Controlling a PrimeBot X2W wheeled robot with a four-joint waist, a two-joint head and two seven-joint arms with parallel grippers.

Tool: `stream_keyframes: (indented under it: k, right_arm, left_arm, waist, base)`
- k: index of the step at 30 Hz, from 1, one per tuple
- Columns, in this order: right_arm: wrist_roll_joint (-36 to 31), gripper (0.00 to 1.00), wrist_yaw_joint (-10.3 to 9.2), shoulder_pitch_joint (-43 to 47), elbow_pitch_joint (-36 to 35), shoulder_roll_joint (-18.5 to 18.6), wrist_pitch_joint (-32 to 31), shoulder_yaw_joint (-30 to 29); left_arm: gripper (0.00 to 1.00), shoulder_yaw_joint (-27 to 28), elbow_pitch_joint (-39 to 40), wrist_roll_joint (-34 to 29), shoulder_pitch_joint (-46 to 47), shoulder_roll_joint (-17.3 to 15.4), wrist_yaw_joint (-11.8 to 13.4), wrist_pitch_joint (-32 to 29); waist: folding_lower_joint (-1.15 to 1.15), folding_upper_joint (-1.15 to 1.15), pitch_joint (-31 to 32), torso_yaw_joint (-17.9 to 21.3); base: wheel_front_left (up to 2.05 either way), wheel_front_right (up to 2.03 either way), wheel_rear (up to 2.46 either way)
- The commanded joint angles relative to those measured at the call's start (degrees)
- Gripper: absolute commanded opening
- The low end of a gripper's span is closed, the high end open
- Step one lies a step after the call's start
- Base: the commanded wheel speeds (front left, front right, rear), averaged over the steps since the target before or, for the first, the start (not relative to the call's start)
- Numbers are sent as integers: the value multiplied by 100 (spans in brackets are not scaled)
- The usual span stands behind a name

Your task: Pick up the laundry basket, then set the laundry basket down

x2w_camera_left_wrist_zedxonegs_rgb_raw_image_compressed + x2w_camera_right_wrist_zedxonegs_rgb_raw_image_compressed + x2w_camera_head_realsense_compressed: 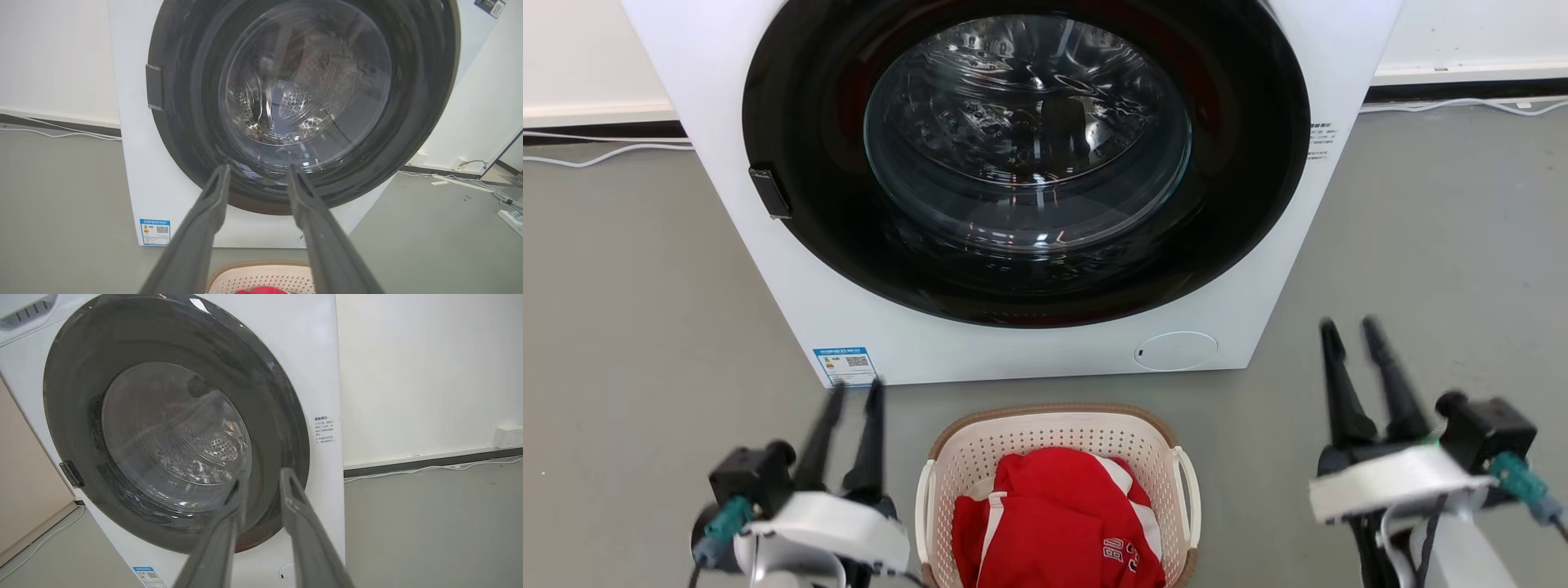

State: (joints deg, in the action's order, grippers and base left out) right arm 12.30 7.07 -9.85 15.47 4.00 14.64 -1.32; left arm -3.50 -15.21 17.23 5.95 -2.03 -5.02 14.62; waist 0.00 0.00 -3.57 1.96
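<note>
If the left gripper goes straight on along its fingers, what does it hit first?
Most likely the washer door: in its wrist view the open left gripper points at the door's lower part. The basket lies below that line. How far off the door is, I cannot tell.

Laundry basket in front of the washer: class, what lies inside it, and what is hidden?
Inside the laundry basket lies a crumpled red garment with white stripes. It covers the basket's floor, so anything beneath it cannot be seen.

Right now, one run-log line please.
laundry basket: on floor, untouched | left gripper: open, empty | right gripper: open, empty | washer door: shut
</note>
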Motion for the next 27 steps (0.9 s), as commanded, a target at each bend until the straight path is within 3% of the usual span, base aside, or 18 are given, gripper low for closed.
stream_keyframes:
  k: [1,7,11,27]
  right_arm:
    - [45,0,0,-25,-26,4,-17,-10]
    - [436,0,2,-3,-33,-2,-128,-43]
    - [693,0,4,14,-38,-6,-193,-55]
    - [1719,0,9,63,-56,-21,-458,-116]
  left_arm:
    - [0,16,29,45,22,-5,-2,-18]
    - [0,70,30,411,22,-9,-14,-129]
    - [0,97,35,652,17,-11,-21,-191]
    - [0,220,49,1613,18,-22,-53,-457]
  waist:
    - [0,0,1,-1]
    - [13,0,32,-11]
    - [1,0,34,-17]
    - [0,0,73,-42]
  base:
    - [0,0,0]
    - [0,0,0]
    - [0,0,0]
    - [0,0,0]
